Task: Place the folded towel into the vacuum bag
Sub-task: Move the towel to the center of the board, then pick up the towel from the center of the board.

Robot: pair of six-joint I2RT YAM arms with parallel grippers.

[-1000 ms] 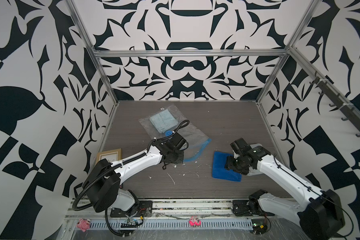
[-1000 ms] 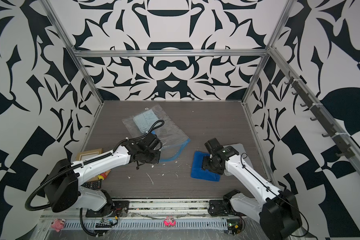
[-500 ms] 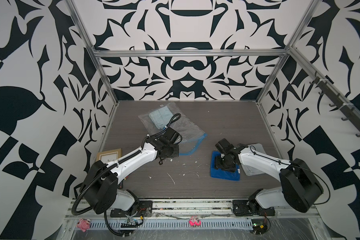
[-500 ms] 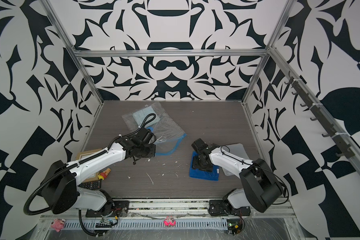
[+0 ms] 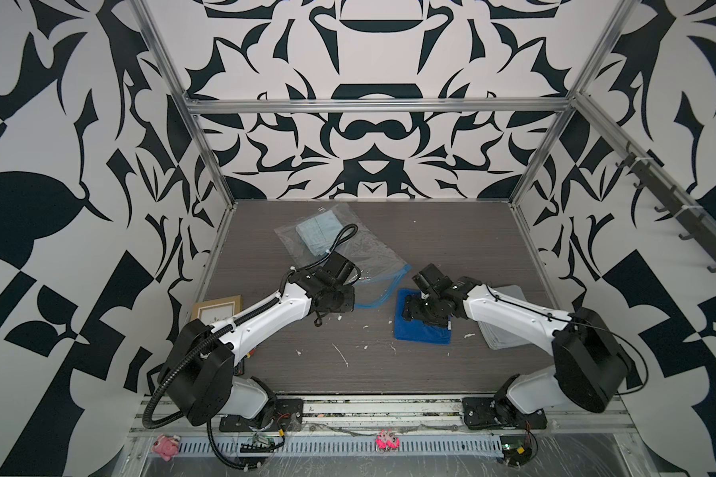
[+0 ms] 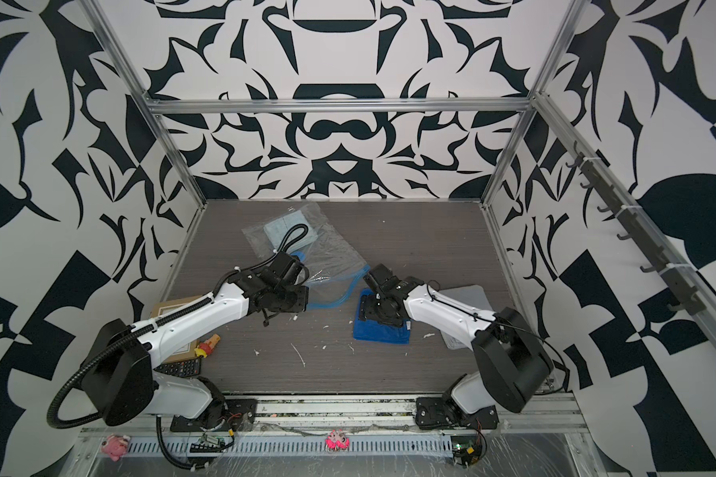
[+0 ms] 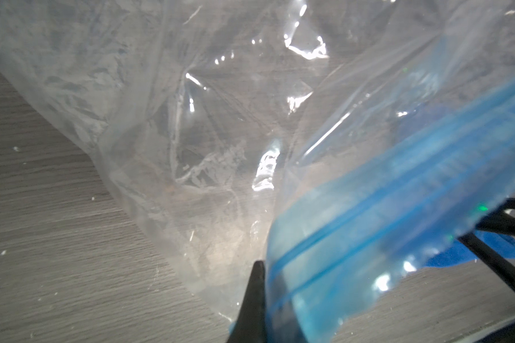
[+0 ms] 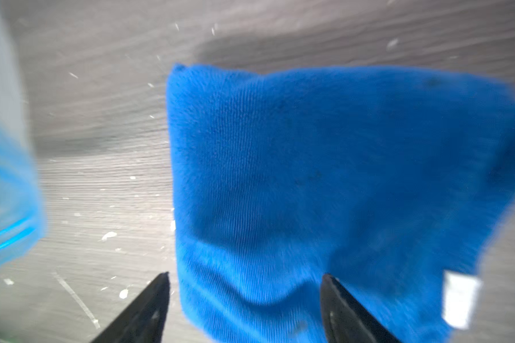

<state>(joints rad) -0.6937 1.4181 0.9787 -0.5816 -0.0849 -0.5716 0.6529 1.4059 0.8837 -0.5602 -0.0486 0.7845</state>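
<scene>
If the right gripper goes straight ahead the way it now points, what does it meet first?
Most likely the folded blue cloth towel, just ahead of the right gripper's open jaws; depth is unclear.

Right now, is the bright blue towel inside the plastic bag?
No, the bright blue towel lies on the table, outside the vacuum bag.

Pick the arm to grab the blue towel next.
Right. The right end effector hangs open over the folded towel, jaws straddling one edge. The left end effector is shut on the vacuum bag at its blue zip strip.
</scene>
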